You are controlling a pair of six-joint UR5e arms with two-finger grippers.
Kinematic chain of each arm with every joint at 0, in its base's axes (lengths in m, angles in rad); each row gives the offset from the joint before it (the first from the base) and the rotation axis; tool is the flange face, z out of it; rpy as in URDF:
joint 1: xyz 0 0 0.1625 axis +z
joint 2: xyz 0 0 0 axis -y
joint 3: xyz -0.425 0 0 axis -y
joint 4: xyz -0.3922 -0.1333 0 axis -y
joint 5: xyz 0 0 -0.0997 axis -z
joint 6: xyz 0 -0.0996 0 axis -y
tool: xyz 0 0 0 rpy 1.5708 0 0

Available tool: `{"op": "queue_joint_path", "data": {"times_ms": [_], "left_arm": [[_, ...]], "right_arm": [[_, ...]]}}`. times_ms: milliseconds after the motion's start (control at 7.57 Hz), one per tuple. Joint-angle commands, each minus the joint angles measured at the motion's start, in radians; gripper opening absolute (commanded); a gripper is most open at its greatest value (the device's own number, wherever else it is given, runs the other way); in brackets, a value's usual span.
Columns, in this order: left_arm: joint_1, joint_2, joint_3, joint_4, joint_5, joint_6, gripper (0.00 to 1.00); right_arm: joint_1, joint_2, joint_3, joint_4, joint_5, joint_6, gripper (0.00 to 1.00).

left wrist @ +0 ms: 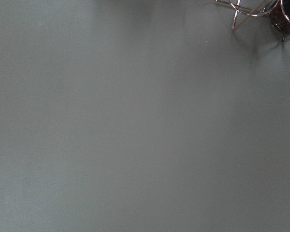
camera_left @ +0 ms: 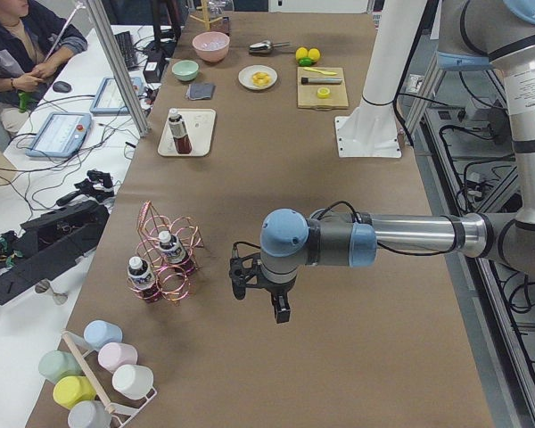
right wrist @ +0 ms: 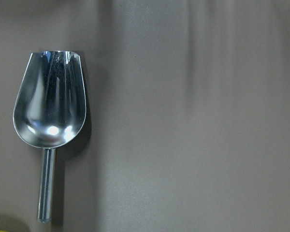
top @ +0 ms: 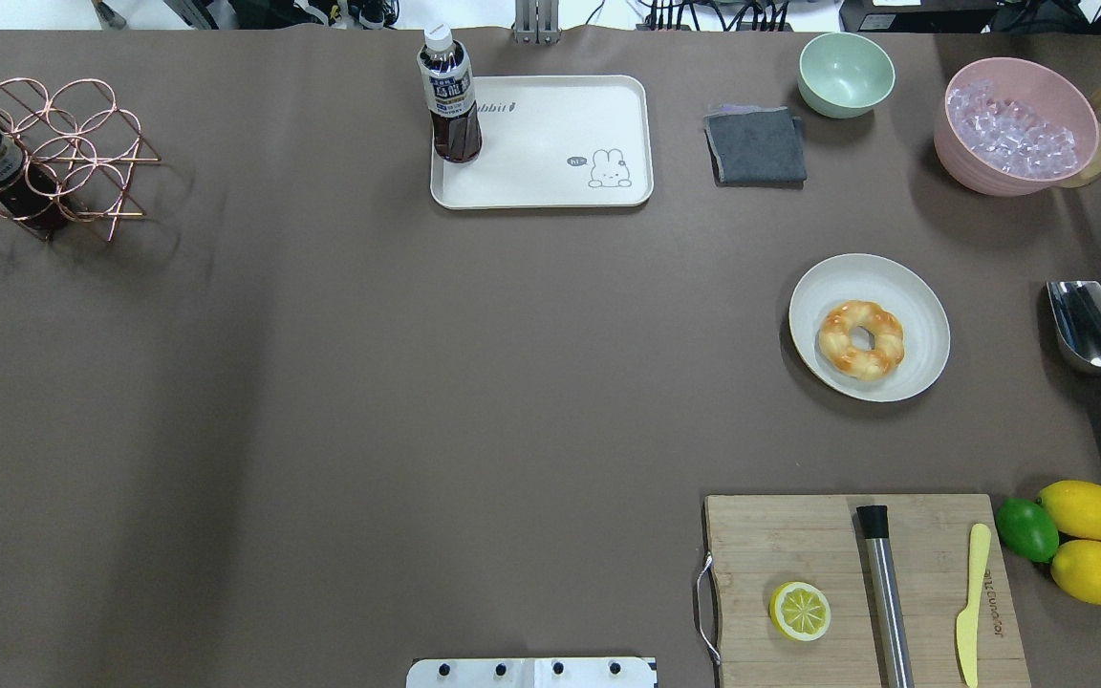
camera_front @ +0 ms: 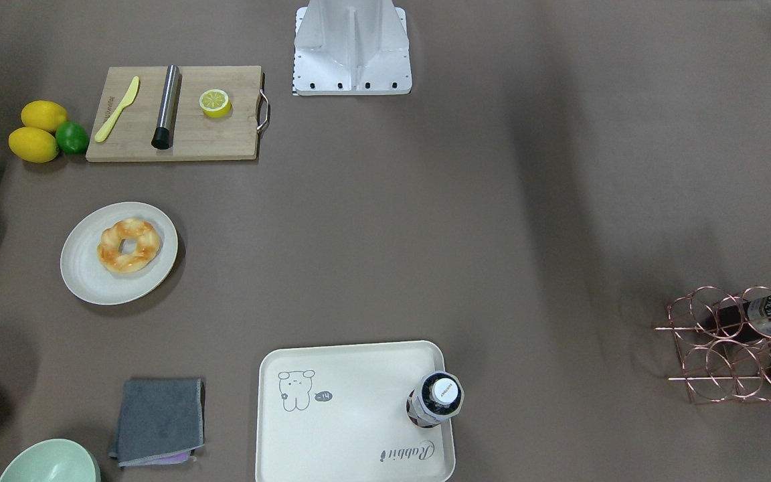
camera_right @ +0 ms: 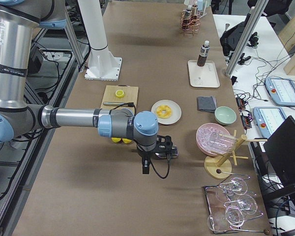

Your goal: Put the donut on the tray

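You had even overhead light; soft shadow bands crossed the desk (top: pixel 321 382). The scoop (right wrist: pixel 50 108) glared; left wrist view was dim.

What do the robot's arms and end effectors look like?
Both the left arm and right arm are silver tubes with grey joints and light-blue caps. The left end effector and right end effector are black, a black cable looping at each wrist.

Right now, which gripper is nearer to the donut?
Right. The right gripper hangs near the scoop, close to the donut; the left gripper is at the opposite table end, near the wire rack.
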Motion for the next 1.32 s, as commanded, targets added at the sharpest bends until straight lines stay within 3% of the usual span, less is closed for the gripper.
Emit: {"op": "queue_joint_path", "data": {"times_ms": [0, 396, 1189], "left_arm": [[0.000, 0.001, 0.000, 0.000, 0.000, 0.000, 0.99], [0.000, 0.001, 0.000, 0.000, 0.000, 0.000, 0.99], [0.000, 0.002, 0.000, 0.000, 0.000, 0.000, 0.99]], "right_arm": [[0.000, -0.003, 0.002, 0.000, 0.000, 0.000, 1.00], [0.002, -0.015, 0.006, 0.000, 0.056, 0.000, 1.00], [0.084, -0.041, -0.001, -0.002, 0.039, 0.012, 1.00]]}}
